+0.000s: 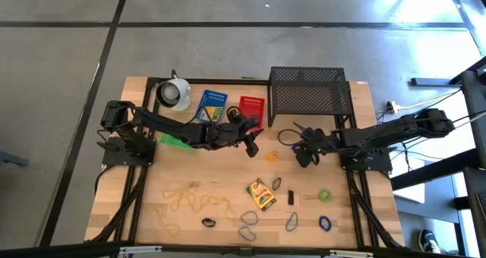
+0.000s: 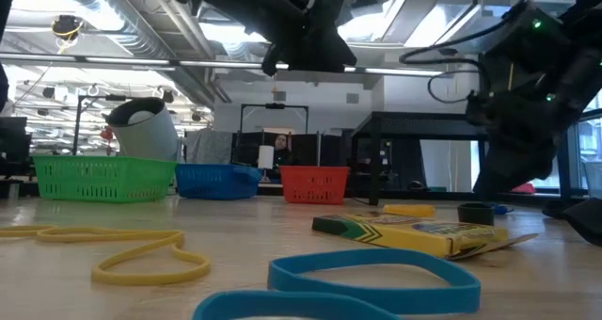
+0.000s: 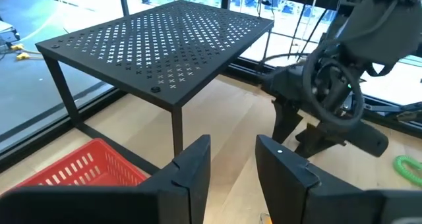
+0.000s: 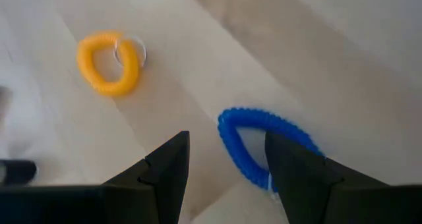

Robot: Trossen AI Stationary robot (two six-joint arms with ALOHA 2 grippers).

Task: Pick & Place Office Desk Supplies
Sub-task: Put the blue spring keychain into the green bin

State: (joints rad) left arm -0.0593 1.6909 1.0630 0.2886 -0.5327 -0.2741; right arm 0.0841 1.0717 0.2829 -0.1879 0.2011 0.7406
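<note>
My left gripper (image 3: 232,159) is open and empty, raised over the table in front of the red basket (image 1: 251,106) and facing the black mesh rack (image 3: 161,49). My right gripper (image 4: 227,163) is open and slants down over a blue coil loop (image 4: 254,141), which lies flat on the table between and partly behind its fingers. An orange coil loop (image 4: 109,62) lies beyond it. A yellow-green crayon box (image 1: 260,193), dark clips (image 1: 291,197), a green loop (image 1: 324,195), blue loops (image 1: 249,217) and tan bands (image 1: 190,201) lie flat near the front edge.
A white cup (image 1: 175,93), a blue basket (image 1: 213,106) and a green basket (image 1: 178,140) stand at the back left. The mesh rack (image 1: 310,91) fills the back right. The two grippers (image 1: 251,146) (image 1: 304,158) are close together at mid-table.
</note>
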